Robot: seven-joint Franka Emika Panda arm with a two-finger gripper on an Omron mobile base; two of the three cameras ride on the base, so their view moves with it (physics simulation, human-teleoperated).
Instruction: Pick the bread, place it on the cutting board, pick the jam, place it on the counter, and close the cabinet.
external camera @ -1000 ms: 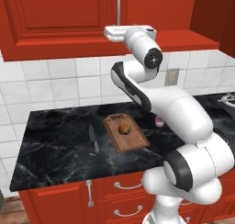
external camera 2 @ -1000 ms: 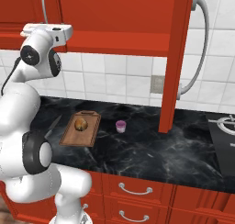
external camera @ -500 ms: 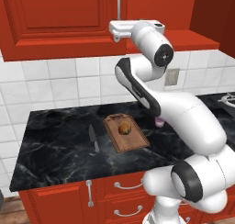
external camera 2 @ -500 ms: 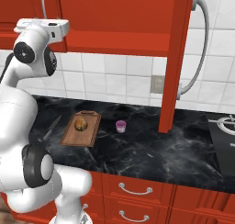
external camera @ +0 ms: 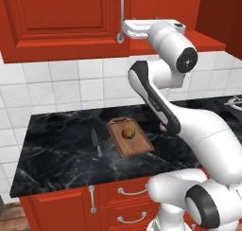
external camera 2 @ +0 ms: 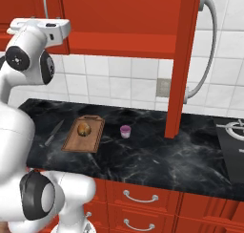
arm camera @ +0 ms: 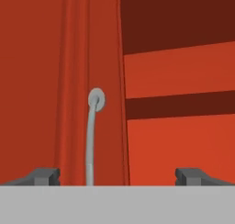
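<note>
One small round golden-brown bread [external camera: 127,132] with a darker top sat on one rectangular brown wooden cutting board [external camera: 137,145], toward the board's handle-tab end, the end nearest the back edge of the counter. The board lay flat on the long black marble counter [external camera: 61,149] with white veining, roughly mid-depth. One small squat purple-pink jam jar [external camera 2: 125,131] with a pale whitish lower part stood upright on the counter, just beside the board's right long edge and apart from it. One grey knife [external camera: 96,144] lay on the counter near the board's left long edge, not touching it.

The large red wall cabinet [external camera: 61,22] hung above the counter. Its left panelled door was shut; one red door [external camera 2: 181,60] stood swung out, seen edge-on in the right base view, with a long silver bar handle [external camera 2: 207,46] on it. Cabinet contents could not be made out.

One white two-finger gripper [external camera: 124,31] was raised at the cabinet's lower edge, beside the silver bar handle [external camera: 121,14] of the shut door. In the hand view the two dark fingertips [arm camera: 43,176] sat wide apart with nothing between them, so the pincer was open, pointing at a red door edge and handle [arm camera: 92,140].

Red drawers [external camera 2: 143,198] with silver handles ran below the counter; white tiles [external camera 2: 124,84] backed it.
</note>
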